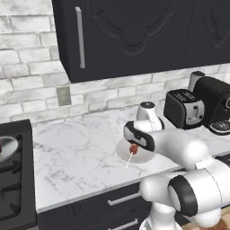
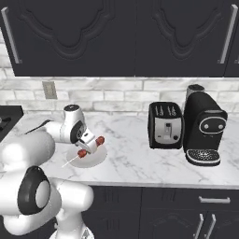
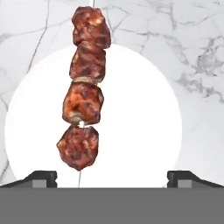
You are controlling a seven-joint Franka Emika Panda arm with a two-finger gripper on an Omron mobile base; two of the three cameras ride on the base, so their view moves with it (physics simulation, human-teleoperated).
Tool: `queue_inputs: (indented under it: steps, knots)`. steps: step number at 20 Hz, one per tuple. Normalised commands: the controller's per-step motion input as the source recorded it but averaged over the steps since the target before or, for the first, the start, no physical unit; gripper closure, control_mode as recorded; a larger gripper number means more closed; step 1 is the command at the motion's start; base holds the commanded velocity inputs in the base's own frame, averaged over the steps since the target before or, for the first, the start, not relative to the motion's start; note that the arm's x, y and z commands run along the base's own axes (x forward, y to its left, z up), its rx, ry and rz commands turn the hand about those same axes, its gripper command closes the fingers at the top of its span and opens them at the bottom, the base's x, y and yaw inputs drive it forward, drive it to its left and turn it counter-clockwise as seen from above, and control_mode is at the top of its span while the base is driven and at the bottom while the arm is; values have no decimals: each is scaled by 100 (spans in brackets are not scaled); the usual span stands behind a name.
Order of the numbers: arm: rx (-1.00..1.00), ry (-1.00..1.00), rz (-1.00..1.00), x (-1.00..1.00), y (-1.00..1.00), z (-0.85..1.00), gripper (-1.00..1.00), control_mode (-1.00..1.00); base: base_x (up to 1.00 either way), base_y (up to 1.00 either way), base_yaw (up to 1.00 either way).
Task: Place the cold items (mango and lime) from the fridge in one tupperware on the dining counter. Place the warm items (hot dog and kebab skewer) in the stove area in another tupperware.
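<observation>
nearest to us, in the hand view, our tool point(image 3: 112, 177) stands released, its two dark fingertips point(image 3: 41, 177) far apart at the bottom edge and touching nothing. between them and just beyond lies the kebab skewer point(image 3: 83, 92), four browned chunks of meat in a row on a thin stick. its long axis runs away from the tool, leaning slightly, and its far tip is cut off by the top edge of that view. it sits nearer the left fingertip than the right.

the skewer rests on a white plate point(image 3: 144, 127), and nothing else is on that plate. the plate's near rim is hidden behind the fingertips.

in the left base view our own arm covers only the back part of the plate point(image 1: 134, 157); we make out one reddish chunk of the skewer point(image 1: 133, 148) and the pale stick poking out toward the front edge of the desk point(image 1: 76, 152). in the right base view the tool point(image 2: 88, 142) hangs low over the plate point(image 2: 95, 158), and the skewer point(image 2: 84, 151) lies partly under it.

farther back on the desk stand a black toaster point(image 2: 165, 125) and, just beside it, a black coffee machine point(image 2: 203, 128). at the left edge of the left base view, the stove point(image 1: 13, 179) is cut off, with a pale dish point(image 1: 6, 148) on it whose contents we cannot make out.
</observation>
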Motion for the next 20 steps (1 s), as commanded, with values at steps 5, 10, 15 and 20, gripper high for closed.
queue_inputs:
  steps: [5,10,15,20]
  knots:
    - [0,1,0,37,0,-35,-100,-100,0,0,0]
    - [0,2,0,30,0,-30,-100,-100,0,0,0]
    - [0,8,0,29,0,-30,-100,-100,0,0,0]
    - [0,12,0,26,0,-32,-100,-100,0,0,0]
